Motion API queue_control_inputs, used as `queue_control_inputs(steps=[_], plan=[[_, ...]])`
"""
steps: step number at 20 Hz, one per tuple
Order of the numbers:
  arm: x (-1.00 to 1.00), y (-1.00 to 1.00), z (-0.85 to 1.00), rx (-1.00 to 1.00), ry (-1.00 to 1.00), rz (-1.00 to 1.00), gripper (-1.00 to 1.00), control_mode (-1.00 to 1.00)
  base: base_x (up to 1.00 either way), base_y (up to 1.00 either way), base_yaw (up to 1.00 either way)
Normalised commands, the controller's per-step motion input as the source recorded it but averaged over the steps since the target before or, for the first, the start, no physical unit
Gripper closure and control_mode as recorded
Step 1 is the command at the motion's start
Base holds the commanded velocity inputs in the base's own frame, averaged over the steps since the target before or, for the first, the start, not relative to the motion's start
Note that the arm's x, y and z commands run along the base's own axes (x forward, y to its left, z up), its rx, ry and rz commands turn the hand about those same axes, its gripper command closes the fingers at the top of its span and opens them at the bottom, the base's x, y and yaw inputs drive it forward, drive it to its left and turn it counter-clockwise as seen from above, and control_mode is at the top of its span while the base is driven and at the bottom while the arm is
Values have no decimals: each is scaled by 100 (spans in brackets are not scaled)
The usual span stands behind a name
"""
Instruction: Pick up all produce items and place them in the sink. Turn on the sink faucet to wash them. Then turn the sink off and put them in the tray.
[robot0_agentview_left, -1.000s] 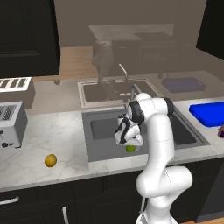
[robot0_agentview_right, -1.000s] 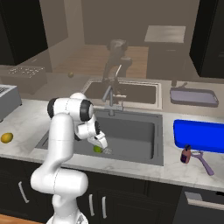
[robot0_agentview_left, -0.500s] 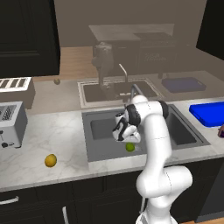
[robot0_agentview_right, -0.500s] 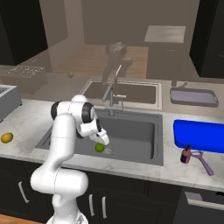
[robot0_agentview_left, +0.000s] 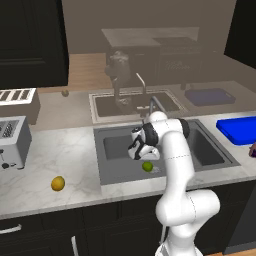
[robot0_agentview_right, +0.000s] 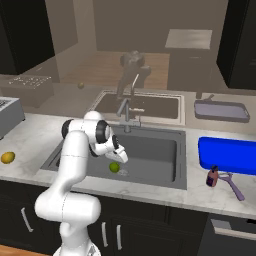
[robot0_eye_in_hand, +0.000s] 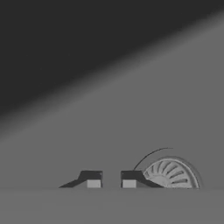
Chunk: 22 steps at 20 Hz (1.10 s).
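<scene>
The green produce item (robot0_agentview_left: 147, 166) (robot0_agentview_right: 114, 167) lies on the floor of the dark grey sink (robot0_agentview_left: 115, 145) (robot0_agentview_right: 156, 150), near its front wall. My gripper (robot0_agentview_left: 144, 155) (robot0_agentview_right: 121, 159) hangs inside the basin just above and beside it, shut with nothing between its fingers. In the hand view the fingertips (robot0_eye_in_hand: 92, 179) stand close together over bare sink floor, the round drain (robot0_eye_in_hand: 173, 173) to their right. The yellow produce item (robot0_agentview_left: 58, 183) (robot0_agentview_right: 7, 157) rests on the marble counter left of the sink. The sink faucet (robot0_agentview_left: 152, 103) (robot0_agentview_right: 126, 113) rises behind the basin. The blue tray (robot0_agentview_left: 240, 128) (robot0_agentview_right: 227, 155) sits on the counter to the right.
A toaster (robot0_agentview_left: 11, 142) (robot0_agentview_right: 9, 114) stands on the counter at the far left. A purple utensil (robot0_agentview_right: 228, 179) lies in front of the tray. Glass behind the counter mirrors the scene. The sink's walls close in around my hand.
The fingers have closed from wide open to shut, on nothing. The hand has shifted slightly left inside the basin. The green fruit has stayed on the sink floor.
</scene>
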Motion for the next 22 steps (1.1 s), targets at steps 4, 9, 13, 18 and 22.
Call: queue_control_inputs(steps=[4, 9, 13, 18, 22], plan=[[9, 0, -8, -2, 0, 0, -100, -100, 0, 0, 0], [-7, 18, 38, 0, -10, 2, -100, -100, 0, 0, 0], [0, 58, 79, 0, -14, 8, -100, -100, 0, 0, 0], [-4, 61, 64, 0, -6, 9, -100, -100, 0, 0, 0], [-26, 44, 78, 0, -6, 8, -100, -100, 0, 0, 0]])
